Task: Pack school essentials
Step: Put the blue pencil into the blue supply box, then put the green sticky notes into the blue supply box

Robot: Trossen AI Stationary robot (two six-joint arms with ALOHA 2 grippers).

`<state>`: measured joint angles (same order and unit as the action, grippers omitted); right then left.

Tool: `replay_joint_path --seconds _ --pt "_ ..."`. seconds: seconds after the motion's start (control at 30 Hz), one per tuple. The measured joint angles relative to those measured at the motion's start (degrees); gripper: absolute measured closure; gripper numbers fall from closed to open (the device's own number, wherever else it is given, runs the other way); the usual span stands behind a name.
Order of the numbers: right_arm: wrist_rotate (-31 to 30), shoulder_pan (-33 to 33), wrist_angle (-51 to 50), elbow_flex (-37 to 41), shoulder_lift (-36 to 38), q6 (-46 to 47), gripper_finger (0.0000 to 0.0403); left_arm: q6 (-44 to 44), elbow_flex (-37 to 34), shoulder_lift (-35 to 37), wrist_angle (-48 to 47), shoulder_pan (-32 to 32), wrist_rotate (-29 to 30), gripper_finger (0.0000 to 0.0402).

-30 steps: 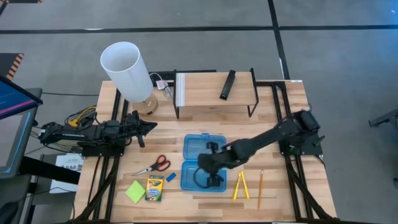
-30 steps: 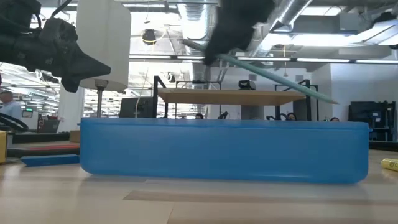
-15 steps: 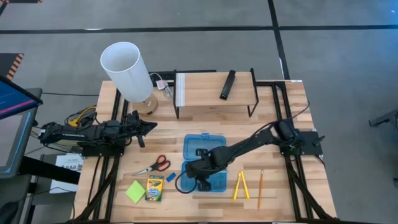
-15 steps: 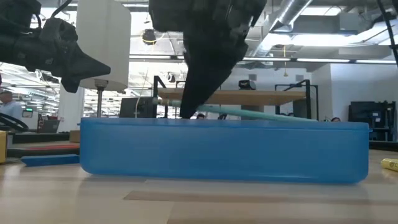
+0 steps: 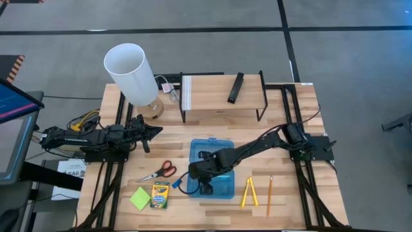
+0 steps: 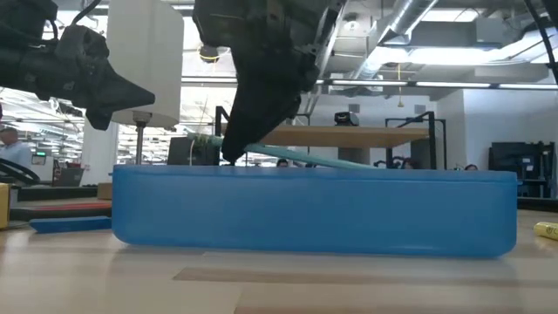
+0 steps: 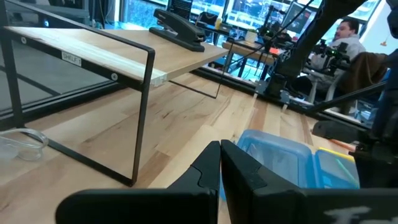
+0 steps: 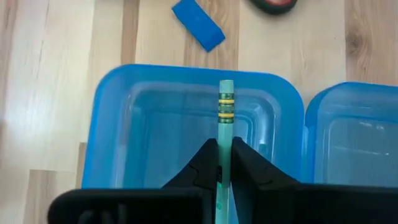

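High view: a light wood table on grey floor. Right gripper pinches a pale green pencil over the blue case; left gripper pressed together. Shelf label reads "SHELF".

Colours on the bench, blue dominant

Dark right gripper pinches a pale green pencil with a yellow-and-green banded ferrule, over a translucent blue box. Ahead of it: small blue eraser. Beyond that: red-handled scissors, green sticky-note pad, yellow-green crayon box. Behind it: two yellow sticks, orange pencil. White lamp shade.
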<state>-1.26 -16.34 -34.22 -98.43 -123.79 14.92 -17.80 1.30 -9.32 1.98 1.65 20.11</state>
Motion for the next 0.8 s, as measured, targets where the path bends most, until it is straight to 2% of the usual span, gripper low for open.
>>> replay_joint_path --seconds 0.57,0.8 --pt "0.0 0.0 0.0 0.0 -0.1 0.1 0.0274 0.0 0.0 0.0 0.0 0.0 0.0 0.0401" --pt "-0.1 -1.6 1.0 0.1 1.4 -3.2 0.0266 -1.7 0.0 0.0 0.0 0.0 -0.3 0.0401"
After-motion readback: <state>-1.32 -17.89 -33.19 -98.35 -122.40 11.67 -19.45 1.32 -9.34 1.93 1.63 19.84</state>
